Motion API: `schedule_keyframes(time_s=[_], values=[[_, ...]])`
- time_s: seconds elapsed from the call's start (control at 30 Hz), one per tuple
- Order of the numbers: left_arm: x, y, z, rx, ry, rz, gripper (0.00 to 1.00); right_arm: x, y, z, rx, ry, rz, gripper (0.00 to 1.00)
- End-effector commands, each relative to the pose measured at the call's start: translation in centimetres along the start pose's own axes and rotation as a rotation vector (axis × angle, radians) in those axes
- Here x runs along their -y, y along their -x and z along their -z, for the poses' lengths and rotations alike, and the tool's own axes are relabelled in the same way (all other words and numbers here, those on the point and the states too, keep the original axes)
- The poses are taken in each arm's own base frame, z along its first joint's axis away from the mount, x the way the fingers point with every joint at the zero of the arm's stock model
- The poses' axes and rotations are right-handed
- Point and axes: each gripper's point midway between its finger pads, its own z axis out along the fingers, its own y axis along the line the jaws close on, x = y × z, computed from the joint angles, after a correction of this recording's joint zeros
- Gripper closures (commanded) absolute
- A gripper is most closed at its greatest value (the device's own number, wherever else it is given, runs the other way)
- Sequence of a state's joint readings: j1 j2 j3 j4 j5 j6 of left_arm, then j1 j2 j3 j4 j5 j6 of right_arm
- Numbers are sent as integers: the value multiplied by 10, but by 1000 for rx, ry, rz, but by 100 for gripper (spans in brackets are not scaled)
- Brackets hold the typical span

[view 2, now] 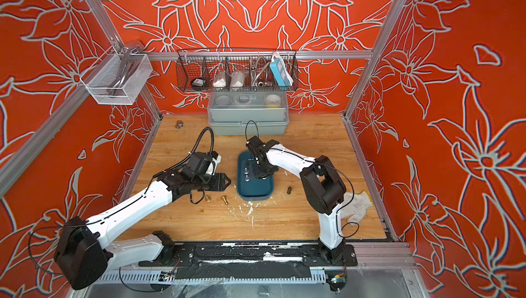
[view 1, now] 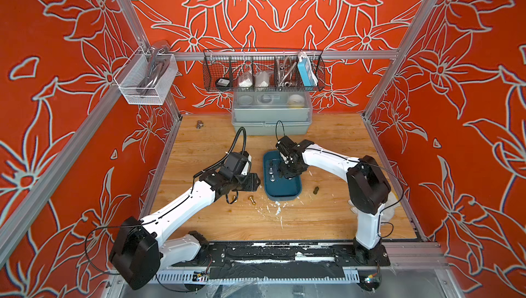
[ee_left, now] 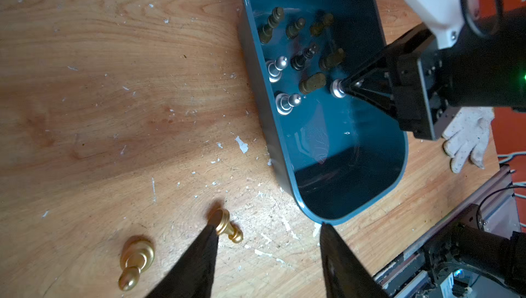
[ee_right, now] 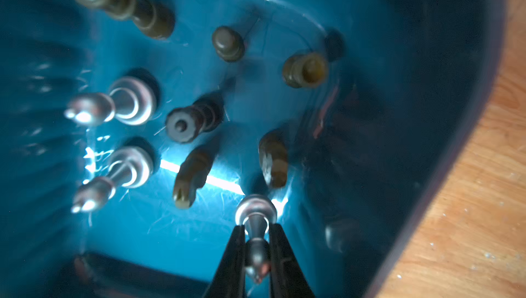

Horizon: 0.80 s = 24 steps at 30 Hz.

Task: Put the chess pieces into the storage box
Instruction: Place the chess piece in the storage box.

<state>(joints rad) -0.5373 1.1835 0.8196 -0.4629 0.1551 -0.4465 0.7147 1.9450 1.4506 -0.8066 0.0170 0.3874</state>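
Observation:
The teal storage box sits mid-table. Inside it stand two silver chess pieces and several dark ones. My right gripper reaches down into the box, shut on a third silver piece whose base is at or just above the floor. My left gripper hangs open left of the box, low over the table. One of its fingertips overlaps the base of a lying gold piece. Another gold piece lies nearby. A dark piece lies right of the box.
A grey-green lidded box stands at the back under a black wire basket. A white mesh basket hangs at the back left. A metal fitting lies back left, and a white glove lies near the right arm.

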Motion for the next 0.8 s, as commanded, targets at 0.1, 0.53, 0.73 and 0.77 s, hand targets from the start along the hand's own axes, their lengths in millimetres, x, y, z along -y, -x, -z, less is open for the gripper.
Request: schedule_keyframes(time_s=[0.1, 0.53, 0.73, 0.77], values=[[-2, -1, -3, -10, 5, 4, 42, -4, 8, -3, 13, -7, 1, 85], [-26, -8, 15, -23, 152, 99, 42, -3, 12, 2, 33, -16, -1, 67], [-49, -27, 39, -20, 226, 216, 42, -4, 21, 31, 98, 6, 5, 59], [-54, -31, 43, -28, 239, 237, 42, -5, 21, 36, 106, 9, 10, 58]])
